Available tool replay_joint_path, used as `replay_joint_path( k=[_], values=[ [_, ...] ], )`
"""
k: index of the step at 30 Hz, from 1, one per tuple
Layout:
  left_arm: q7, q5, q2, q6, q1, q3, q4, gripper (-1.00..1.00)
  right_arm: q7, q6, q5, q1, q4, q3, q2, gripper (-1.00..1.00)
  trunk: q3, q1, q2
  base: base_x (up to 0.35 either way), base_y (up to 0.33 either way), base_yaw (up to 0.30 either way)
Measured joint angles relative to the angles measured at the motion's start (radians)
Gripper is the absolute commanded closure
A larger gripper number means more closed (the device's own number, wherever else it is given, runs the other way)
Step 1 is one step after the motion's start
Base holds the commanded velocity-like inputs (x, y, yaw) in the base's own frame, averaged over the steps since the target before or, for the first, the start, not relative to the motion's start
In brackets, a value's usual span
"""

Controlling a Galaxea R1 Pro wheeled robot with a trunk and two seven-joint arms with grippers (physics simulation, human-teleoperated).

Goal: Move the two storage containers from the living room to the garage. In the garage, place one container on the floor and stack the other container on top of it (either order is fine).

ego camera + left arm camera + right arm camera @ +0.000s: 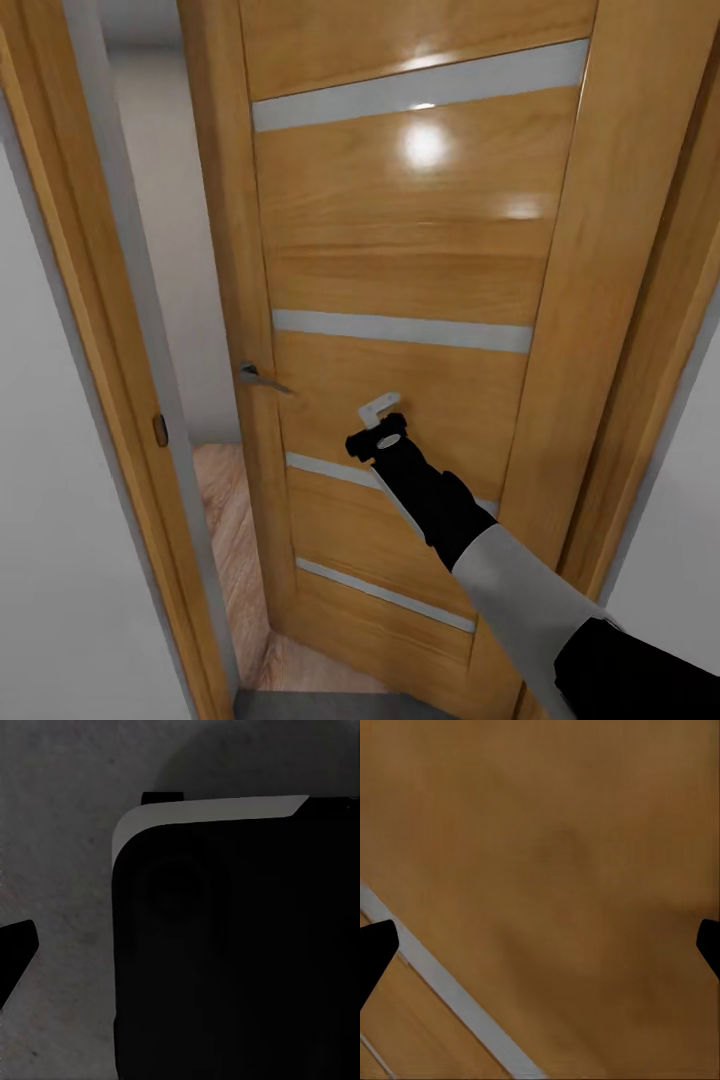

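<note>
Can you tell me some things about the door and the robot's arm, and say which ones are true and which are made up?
1. The wooden door has pale stripes running across it. True.
2. The right gripper is grabbing the door handle. False: it is held up against the door panel, off to the side of the handle.
3. The door is shut tight. False: there is a gap beside it, and light wood floor shows through.
4. In the right wrist view, the right gripper's fingertips are spread wide apart. True.
5. The right gripper is carrying an orange bin. False: nothing is between its fingertips.
</note>
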Motion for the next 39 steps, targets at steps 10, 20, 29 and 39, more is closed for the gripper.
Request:
replay_joint_path(
  k=[10, 20, 29, 39],
  values=[
    [0.0, 0.001, -0.001, 0.0, 0.0, 0.0, 0.0, -1.0, 0.001, 0.006, -0.006, 0.0, 0.048, 0.002, 0.0, -1.0, 0.0, 0.0, 0.0, 0.004, 0.0, 0.0],
    [0.0, 0.001, -0.001, 0.0, 0.0, 0.001, 0.0, -1.0, -0.006, -0.021, -0.047, -0.099, 0.231, -0.01, 0.0, -1.0, 0.0, 0.0, 0.0, 0.0, 0.0, 0.0],
    [0.0, 0.001, -0.001, 0.0, 0.0, 0.001, 0.0, -1.0, -0.008, -0.035, -0.085, -0.117, 0.26, -0.01, 0.0, -1.0, 0.0, 0.0, 0.0, 0.0, 0.0, 0.0],
    [0.0, 0.005, -0.001, 0.0, 0.0, 0.001, 0.0, -1.0, -0.01, -0.066, -0.123, -0.206, 0.381, -0.014, 0.0, -1.0, 0.0, 0.0, 0.0, 0.0, 0.0, 0.0]
  ],
)
